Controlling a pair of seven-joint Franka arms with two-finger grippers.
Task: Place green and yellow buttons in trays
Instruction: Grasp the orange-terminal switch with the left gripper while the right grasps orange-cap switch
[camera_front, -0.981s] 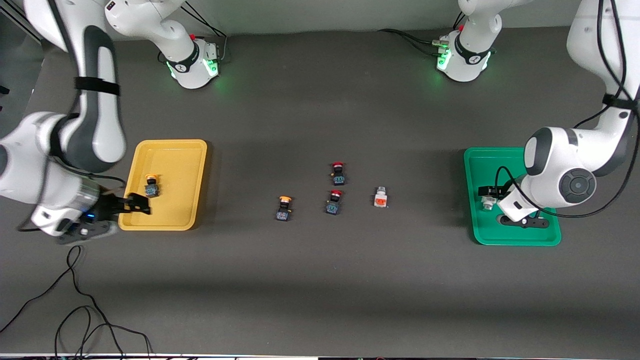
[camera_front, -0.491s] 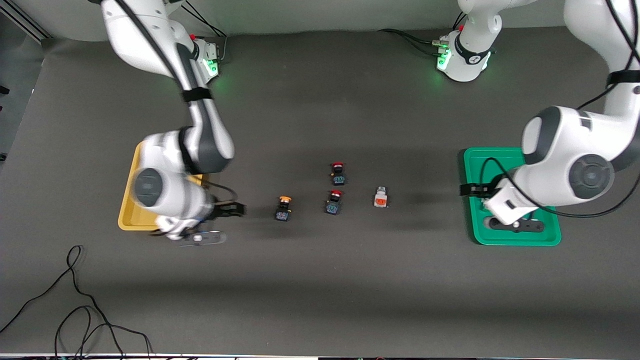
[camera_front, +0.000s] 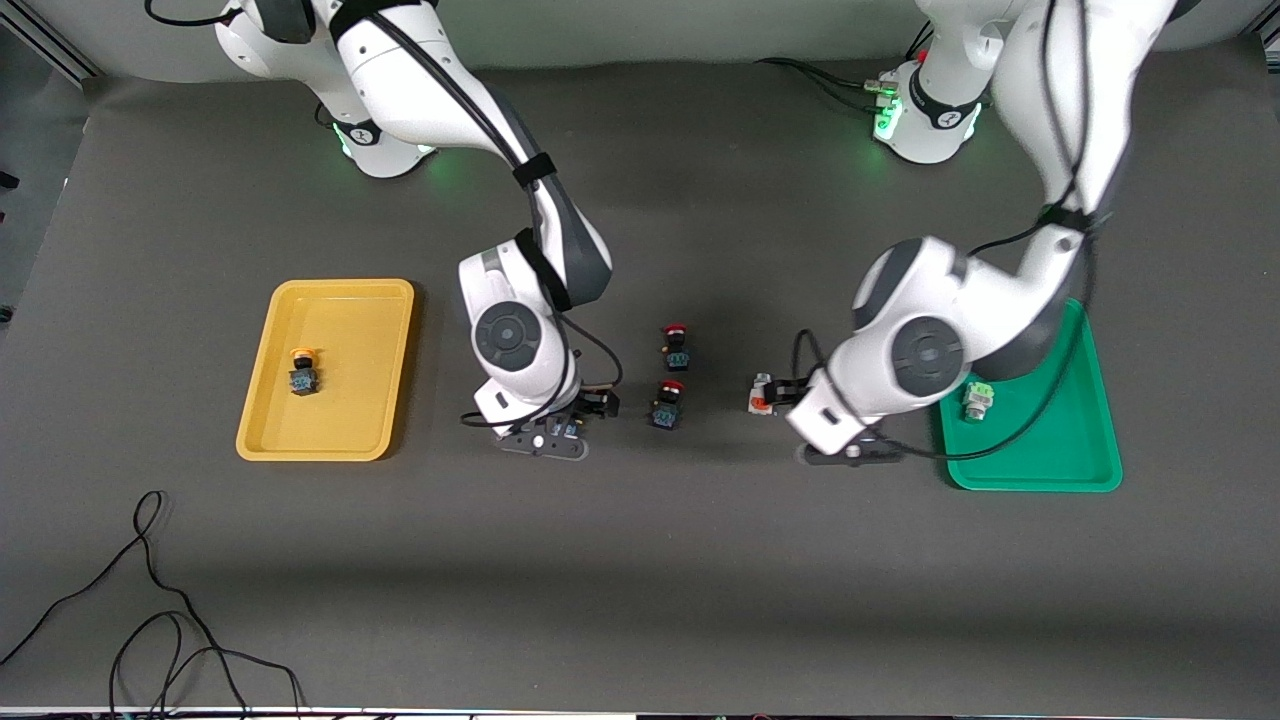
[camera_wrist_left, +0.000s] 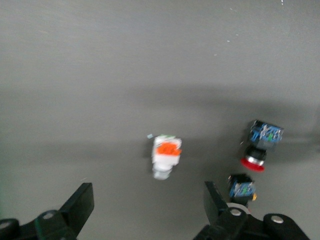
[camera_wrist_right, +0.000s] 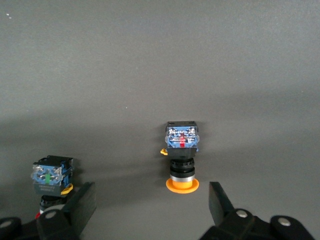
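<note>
Orange-yellow-capped black-blue push-button switch (camera_wrist_right: 182, 157) on the dark table (camera_front: 640, 560), beneath the open-jawed right gripper (camera_front: 570, 425). White-bodied switch with orange block (camera_front: 762, 395) beneath the open-jawed left gripper (camera_front: 815, 415). Second yellow-capped switch (camera_front: 303, 372) in the shallow yellow plastic tray (camera_front: 380, 350); white green-block switch (camera_front: 977, 398) in the green plastic tray (camera_front: 1060, 450).

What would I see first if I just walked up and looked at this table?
Two big white robot arms reach down over the middle of the dark table. The right gripper hangs open over a yellow-capped button, and the left gripper hangs open over a white button with an orange block. At the table's ends lie a yellow tray and a green tray, each with one button already inside.
</note>
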